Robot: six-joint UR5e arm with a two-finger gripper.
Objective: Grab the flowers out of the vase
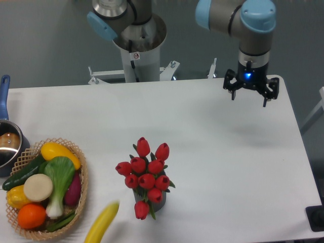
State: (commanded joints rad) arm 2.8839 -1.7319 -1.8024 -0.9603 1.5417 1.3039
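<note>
Arm (pixel 238 15) reaching in from top, wrist vertical, gripper (pixel 250 93) pointing straight down, fingers (pixel 233 92) spread apart, holding nothing, blue light lit on wrist.

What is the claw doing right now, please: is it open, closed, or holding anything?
Claw: open and empty, hanging above the table's far right side, well apart from the flowers in the vase.

Glossy plastic-looking flowers (pixel 146 174) stand on a smooth matt white table (pixel 212 162) near a woven wicker basket (pixel 81 167).
</note>
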